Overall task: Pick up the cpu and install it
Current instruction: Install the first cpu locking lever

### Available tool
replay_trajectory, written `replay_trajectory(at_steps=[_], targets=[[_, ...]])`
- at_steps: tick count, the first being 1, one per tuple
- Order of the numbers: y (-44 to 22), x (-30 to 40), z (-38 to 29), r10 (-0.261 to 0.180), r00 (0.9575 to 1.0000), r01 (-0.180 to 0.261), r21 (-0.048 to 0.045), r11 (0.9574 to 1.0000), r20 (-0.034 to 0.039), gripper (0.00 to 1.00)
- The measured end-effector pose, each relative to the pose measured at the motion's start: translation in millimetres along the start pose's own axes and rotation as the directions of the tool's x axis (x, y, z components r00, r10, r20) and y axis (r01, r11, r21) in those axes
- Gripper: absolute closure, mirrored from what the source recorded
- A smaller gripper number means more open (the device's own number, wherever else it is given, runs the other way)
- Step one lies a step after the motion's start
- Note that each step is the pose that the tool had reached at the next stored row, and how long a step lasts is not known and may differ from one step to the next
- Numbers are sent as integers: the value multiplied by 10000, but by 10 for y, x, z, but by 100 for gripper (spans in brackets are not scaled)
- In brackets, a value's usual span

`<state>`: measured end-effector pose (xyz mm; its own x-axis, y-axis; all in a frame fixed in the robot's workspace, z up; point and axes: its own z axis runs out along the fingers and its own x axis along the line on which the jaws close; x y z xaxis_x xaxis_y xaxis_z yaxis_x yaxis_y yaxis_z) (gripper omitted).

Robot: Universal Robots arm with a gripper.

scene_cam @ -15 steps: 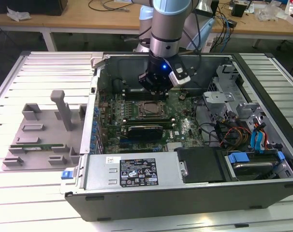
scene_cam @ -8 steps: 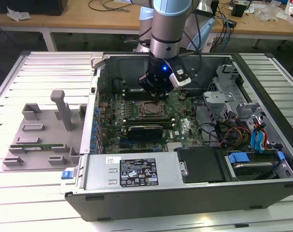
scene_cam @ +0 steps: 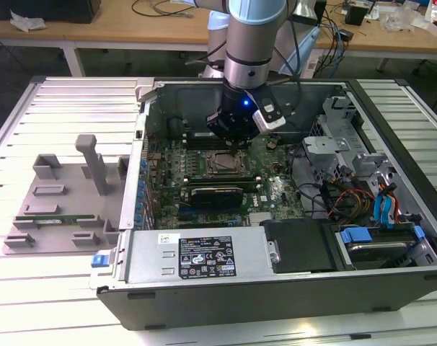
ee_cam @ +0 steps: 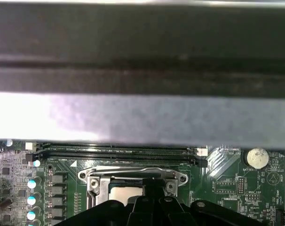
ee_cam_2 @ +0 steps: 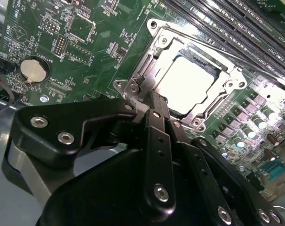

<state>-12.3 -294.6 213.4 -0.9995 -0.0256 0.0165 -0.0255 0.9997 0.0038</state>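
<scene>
Arm: the gripper (scene_cam: 235, 137) hangs inside the open computer case (scene_cam: 391, 101), just above the motherboard (scene_cam: 276, 191), a blue light glowing on its wrist.

Fingers: in the second wrist view the black fingers (ee_cam_2: 156, 136) look pressed together in front of the socket, with nothing seen between them; the gripper (ee_cam: 154, 197) tips also meet low in the first wrist view.

Cpu: the cpu (ee_cam_2: 189, 82) lies flat in the socket (ee_cam_2: 156, 47) on the motherboard, in the middle of the case toward the far wall; in the exterior view it sits just below the gripper (scene_cam: 223, 163).

Cpu look: a square, shiny pale metal top, glaring bright under the light, framed all round by the socket's silver metal bracket. In the first wrist view a strip of it (ee_cam: 126, 193) shows behind the fingers.

Around it: long memory slots (ee_cam: 119, 151) run just beside the socket; a round coin battery (ee_cam_2: 34, 69) sits well apart on the green board; a black graphics card (scene_cam: 217, 194) lies near the socket toward the near side.

In the way: the case's wall (ee_cam: 142, 70) looms close over the first wrist view; cables (scene_cam: 348, 202) crowd the exterior view's right.

Outside the case: a grey plastic tray (scene_cam: 60, 209) rests on the slatted worktop (scene_cam: 53, 303) at the exterior view's left.
</scene>
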Motion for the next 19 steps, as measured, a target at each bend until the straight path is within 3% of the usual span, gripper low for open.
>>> replay_trajectory(at_steps=[4, 10, 19], targets=[[-1, 1, -82, 2, 10000, -2, 132, 9999, 2, 89], [-1, 2, -132, 4, 10000, -4, 236, 9997, 0, 89], [0, 4, -269, 7, 10000, -7, 471, 9989, -7, 89]])
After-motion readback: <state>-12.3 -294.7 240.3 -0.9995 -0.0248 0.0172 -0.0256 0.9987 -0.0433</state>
